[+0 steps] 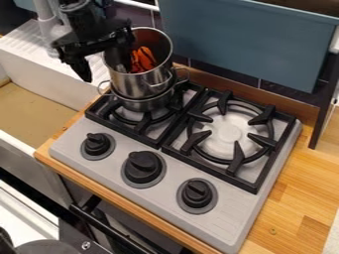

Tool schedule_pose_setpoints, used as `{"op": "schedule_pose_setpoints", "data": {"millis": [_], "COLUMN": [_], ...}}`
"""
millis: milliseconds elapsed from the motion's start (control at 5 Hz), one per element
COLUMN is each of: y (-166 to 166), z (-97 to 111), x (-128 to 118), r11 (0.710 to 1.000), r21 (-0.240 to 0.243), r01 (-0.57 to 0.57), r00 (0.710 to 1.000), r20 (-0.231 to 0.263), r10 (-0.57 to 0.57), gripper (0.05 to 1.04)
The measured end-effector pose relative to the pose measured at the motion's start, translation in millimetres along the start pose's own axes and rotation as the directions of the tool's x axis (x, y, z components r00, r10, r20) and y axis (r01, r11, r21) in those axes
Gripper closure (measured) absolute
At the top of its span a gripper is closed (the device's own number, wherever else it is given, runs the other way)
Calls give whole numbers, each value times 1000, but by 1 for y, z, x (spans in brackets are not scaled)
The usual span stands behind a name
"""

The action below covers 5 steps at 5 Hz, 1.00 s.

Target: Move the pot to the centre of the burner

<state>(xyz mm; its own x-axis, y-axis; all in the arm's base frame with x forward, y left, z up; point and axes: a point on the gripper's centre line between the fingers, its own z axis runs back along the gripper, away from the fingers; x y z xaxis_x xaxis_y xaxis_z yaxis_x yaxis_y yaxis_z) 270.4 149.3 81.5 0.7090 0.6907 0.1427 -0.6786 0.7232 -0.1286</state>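
At upper left, the black gripper is seen with its fingers set apart, one left of the steel pot, one at its mouth; contact cannot be told. The pot is placed above the left burner.

Shiny metal pot, matt black plastic knobs, smooth wood counter

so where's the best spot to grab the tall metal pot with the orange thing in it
Probably by the rim on the side toward the sink, coming straight down from above. The tall metal pot stands open-topped with a thin wall to pinch, and the orange thing inside sits below the rim, more to the side away from the sink.
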Motion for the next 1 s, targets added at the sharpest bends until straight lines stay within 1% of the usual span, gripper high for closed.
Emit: {"op": "schedule_pose_setpoints", "data": {"millis": [200, 400, 600, 800, 1000], "y": [-3, -9, -10, -11, -10], "z": [-4, -8, -9, -9, -11], "x": [1, 5, 5, 4, 3], "r11": [1000, 999, 999, 1000, 1000], "r21": [7, 23, 21, 11, 14], "r01": [-30, -32, -27, -21, -17], "r00": [999, 999, 999, 999, 1000], "r20": [-14, 29, 33, 24, 26], "r10": [30, 31, 26, 21, 17], "gripper": [83, 133, 404, 697, 913]}}
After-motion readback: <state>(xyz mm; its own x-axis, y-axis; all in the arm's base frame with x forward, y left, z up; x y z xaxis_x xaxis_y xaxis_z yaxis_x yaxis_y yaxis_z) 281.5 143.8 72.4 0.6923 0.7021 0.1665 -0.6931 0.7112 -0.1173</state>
